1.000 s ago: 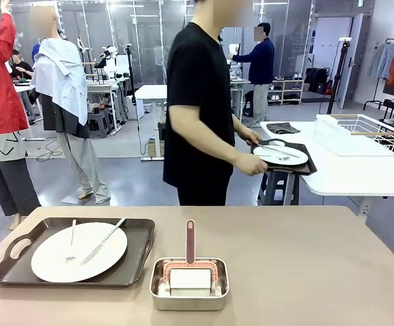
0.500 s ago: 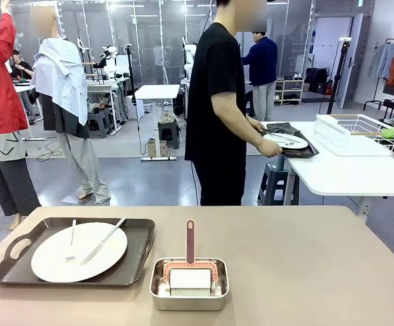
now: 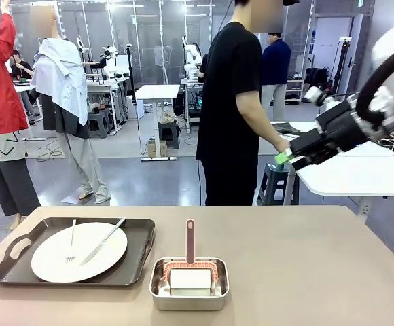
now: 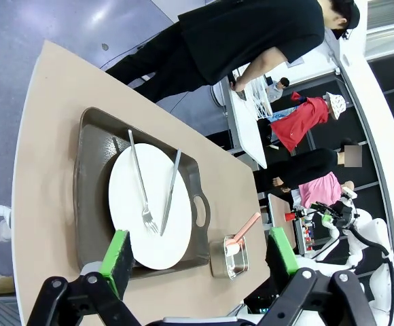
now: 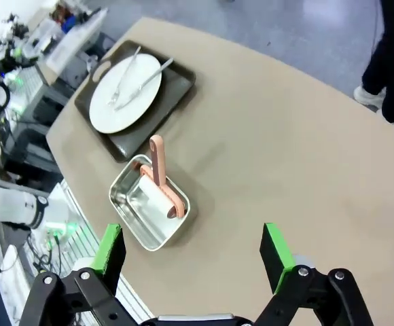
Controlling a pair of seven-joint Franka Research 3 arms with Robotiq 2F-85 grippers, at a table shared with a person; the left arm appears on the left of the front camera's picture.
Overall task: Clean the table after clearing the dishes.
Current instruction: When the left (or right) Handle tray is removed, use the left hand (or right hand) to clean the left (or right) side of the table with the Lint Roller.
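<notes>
The tan table (image 3: 306, 258) holds a dark brown tray (image 3: 137, 255) at its left. On the tray lies a white plate (image 3: 54, 261) with a fork (image 3: 73, 241) and a knife (image 3: 103, 241). The left wrist view looks down on the same tray (image 4: 92, 163) and plate (image 4: 126, 204). My left gripper (image 4: 200, 252) hangs open high above them, holding nothing. My right gripper (image 3: 283, 157) is raised at the right, near the person's hand. In its own view it (image 5: 191, 250) stands open over the table (image 5: 299, 136). The second dish is hidden behind the person and my arm.
A small steel pan (image 3: 189, 284) holding a white roller with a pink handle (image 3: 190, 241) sits at the table's front middle. A person in black (image 3: 231, 109) stands at the white side table (image 3: 360, 178) behind, to the right.
The person has carried the second tray to the white side table and stepped right. My right arm has come into the front view from the right, raised.
</notes>
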